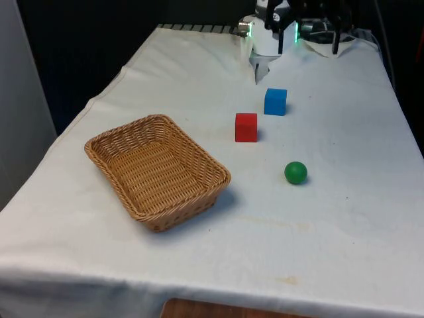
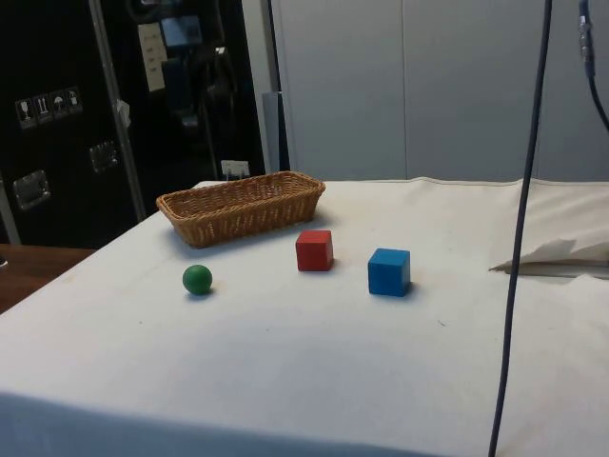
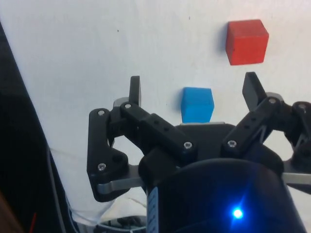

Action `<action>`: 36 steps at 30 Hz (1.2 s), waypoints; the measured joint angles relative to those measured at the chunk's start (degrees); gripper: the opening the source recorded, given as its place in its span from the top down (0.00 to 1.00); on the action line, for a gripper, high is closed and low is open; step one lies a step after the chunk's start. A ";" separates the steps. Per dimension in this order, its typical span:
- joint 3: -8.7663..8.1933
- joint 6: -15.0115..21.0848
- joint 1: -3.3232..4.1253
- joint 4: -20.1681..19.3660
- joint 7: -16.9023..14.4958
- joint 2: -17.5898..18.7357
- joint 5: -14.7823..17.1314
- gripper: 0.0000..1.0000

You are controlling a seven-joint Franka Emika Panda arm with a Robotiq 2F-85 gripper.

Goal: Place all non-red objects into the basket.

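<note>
Nothing has gone into the basket (image 1: 158, 171) so far, as I judge it from how things lie: its woven floor is bare, and both things I have to move sit out on the desk (image 1: 318, 225).

My end effector (image 3: 193, 90) hangs above the desk with its two fingers spread wide apart and nothing between them. In the wrist view the blue cube (image 3: 197, 104) lies straight below that gap, so I take it as my first target. I am not touching it; there is clear white cloth all round it.

Taking the basket as my landmark: the red cube (image 1: 246, 127) stands nearest to it, a little beyond its far corner on the front view's right. The blue cube (image 1: 275, 101) stands beyond the red cube, further from the basket and close beside that red one without touching. The green ball (image 1: 296, 172) rests well apart from the basket's long side, on the front view's right, and apart from both cubes. The side view agrees: basket (image 2: 242, 206) at the back, then red cube (image 2: 314, 250), blue cube (image 2: 389, 271) and green ball (image 2: 197, 279) in the open.

So the whole job is left: the blue cube and the green ball must each go in, two carries by my reckoning. The red cube stays where it stands.
</note>
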 measured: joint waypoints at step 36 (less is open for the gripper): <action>3.09 16.10 0.00 -2.41 5.04 8.88 0.23 0.00</action>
